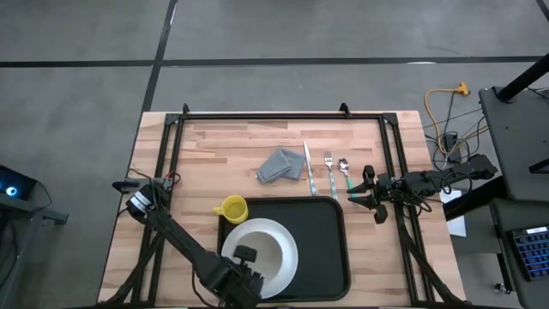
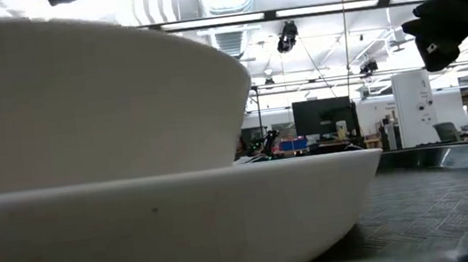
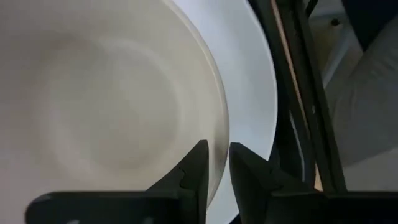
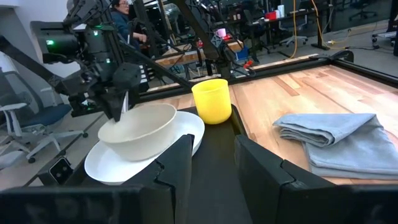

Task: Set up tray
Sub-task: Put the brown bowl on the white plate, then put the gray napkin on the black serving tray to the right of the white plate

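Left end effector (image 1: 246, 255) pinches the white ceramic bowl (image 1: 254, 251) rim on the black rectangular tray (image 1: 326, 249); I next release; right end effector (image 1: 374, 198) open.

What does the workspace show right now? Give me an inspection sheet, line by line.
Surface: wooden table.
Job's things: black tray holds white plate with bowl; yellow cup at its corner.
Clutter: grey cloth, knife, fork, spoon lie beyond the tray.
Hands: left hand pinches the bowl's rim; right hand open beside the spoon.
Cables: yellow cord on the floor.
Surroundings: person beyond the table.
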`<control>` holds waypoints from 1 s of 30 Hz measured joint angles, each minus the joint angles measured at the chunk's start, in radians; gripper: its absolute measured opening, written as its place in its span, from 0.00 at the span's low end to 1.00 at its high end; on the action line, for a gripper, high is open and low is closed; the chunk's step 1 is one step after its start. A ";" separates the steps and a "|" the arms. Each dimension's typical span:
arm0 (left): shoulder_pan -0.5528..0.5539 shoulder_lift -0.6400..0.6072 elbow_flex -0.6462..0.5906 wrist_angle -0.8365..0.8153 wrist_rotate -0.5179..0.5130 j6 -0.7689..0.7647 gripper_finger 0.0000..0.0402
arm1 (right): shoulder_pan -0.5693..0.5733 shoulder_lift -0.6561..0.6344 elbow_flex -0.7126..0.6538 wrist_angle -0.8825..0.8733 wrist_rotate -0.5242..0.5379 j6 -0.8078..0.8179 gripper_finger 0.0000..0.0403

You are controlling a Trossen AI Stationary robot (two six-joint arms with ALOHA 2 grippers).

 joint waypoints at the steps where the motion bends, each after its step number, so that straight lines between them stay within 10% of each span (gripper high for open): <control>1: 0.002 0.000 0.000 0.010 0.000 0.000 0.12 | 0.000 0.000 0.000 0.000 0.000 0.000 0.28; 30: 0.004 -0.027 0.086 0.023 0.057 0.021 0.12 | 0.000 0.000 0.000 0.000 0.000 0.000 0.28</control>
